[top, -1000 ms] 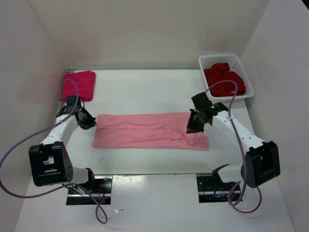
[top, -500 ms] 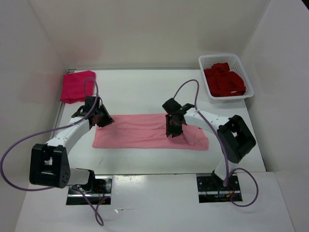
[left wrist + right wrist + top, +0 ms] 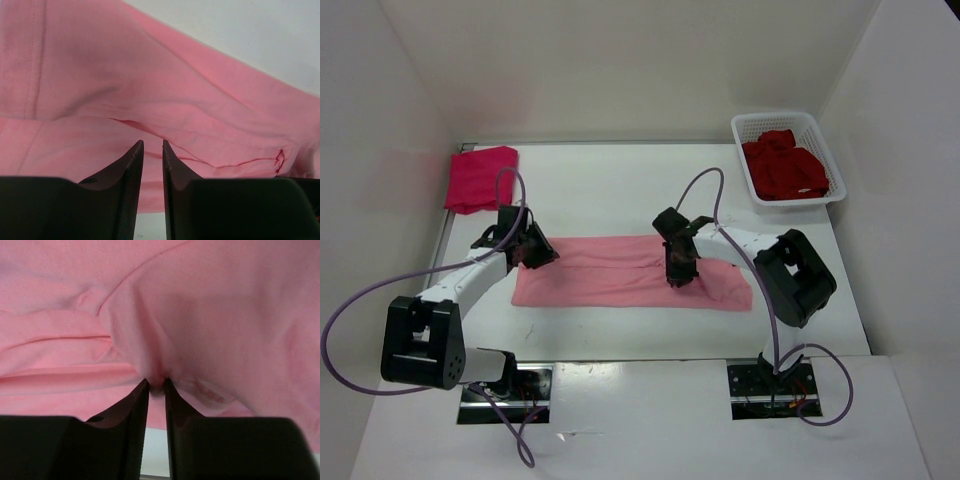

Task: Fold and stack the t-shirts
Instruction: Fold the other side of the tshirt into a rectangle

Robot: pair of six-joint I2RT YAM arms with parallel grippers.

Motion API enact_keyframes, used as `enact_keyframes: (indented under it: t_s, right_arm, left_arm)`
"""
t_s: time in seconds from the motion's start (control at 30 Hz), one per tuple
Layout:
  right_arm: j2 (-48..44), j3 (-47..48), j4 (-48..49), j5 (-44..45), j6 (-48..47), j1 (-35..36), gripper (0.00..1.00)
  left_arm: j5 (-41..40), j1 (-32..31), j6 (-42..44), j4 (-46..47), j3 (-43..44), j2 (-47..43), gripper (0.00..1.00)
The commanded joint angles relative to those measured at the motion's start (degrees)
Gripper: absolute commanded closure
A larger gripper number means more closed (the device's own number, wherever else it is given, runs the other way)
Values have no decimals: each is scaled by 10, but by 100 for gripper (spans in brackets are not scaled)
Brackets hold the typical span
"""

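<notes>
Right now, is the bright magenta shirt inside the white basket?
No, the magenta shirt lies folded at the far left corner, apart from the basket.

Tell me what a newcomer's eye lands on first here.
The pink shirt, a long strip across mid-table, with the left claw at its left end and the right claw pinching a fold right of its middle. Then the folded magenta shirt at far left and the crimson shirt in the basket at far right.
</notes>
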Motion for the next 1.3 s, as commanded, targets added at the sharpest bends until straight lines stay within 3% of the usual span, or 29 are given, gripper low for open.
enact_keyframes:
  t_s: [0.0,0.17,0.27,0.7,0.83,0.93,0.97,1.1,1.17,1.2,1.27]
  right_arm:
    - [6,11,8,19,0,6,77]
    - [-15,27,-11,46,-6,6,92]
    - [-15,57,-39,-4,-16,6,95]
    - [-16,58,-100,-164,-78,6,95]
    - [-3,52,-95,-171,-83,6,88]
    - [-11,52,-95,-179,-83,6,62]
    - [-18,60,-95,-179,-83,6,48]
    - [-79,57,-107,-179,-75,-44,46]
    - [-135,16,-88,-170,-59,-99,56]
    - [-154,-4,-79,-164,-34,-121,73]
    - [-214,-72,-46,-157,-5,-187,89]
  left_arm:
    - [7,-10,-8,14,-12,-2,71]
    - [2,-10,-8,8,-12,-8,71]
    - [2,-10,-8,8,-12,-8,71]
    - [12,-10,-3,-9,31,-13,70]
    - [12,-10,3,-14,36,-18,70]
    - [12,18,17,-27,51,-18,70]
    - [12,18,25,-27,58,-18,70]
    - [44,18,36,-34,80,-12,67]
    - [50,-4,36,-23,86,-7,67]
    - [50,-16,36,-23,92,-7,67]
    - [56,-59,36,-3,99,19,67]
